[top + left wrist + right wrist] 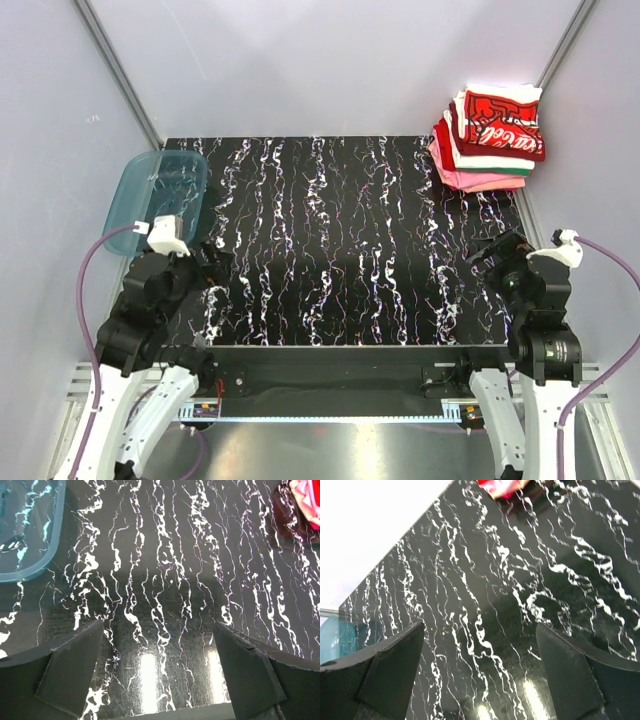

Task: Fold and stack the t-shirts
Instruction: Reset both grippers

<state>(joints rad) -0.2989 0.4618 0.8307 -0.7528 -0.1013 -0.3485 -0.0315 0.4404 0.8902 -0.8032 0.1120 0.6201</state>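
A stack of folded t-shirts (pixel 488 138) sits at the table's far right corner: a red-and-white lettered tee on top, with white, dark red and pink ones under it. Its pink edge shows in the left wrist view (pixel 306 502) and the right wrist view (pixel 502 487). My left gripper (pixel 208 285) is open and empty over the table's near left. My right gripper (pixel 490 255) is open and empty over the near right, well short of the stack. In both wrist views the fingers (pixel 75 670) (pixel 390 667) stand wide apart with only table between them.
A translucent teal plastic tub (pixel 160 195) stands at the far left edge of the black marbled table (pixel 340 250), just beyond the left arm; its rim shows in the left wrist view (pixel 30 555). Grey walls close in on both sides.
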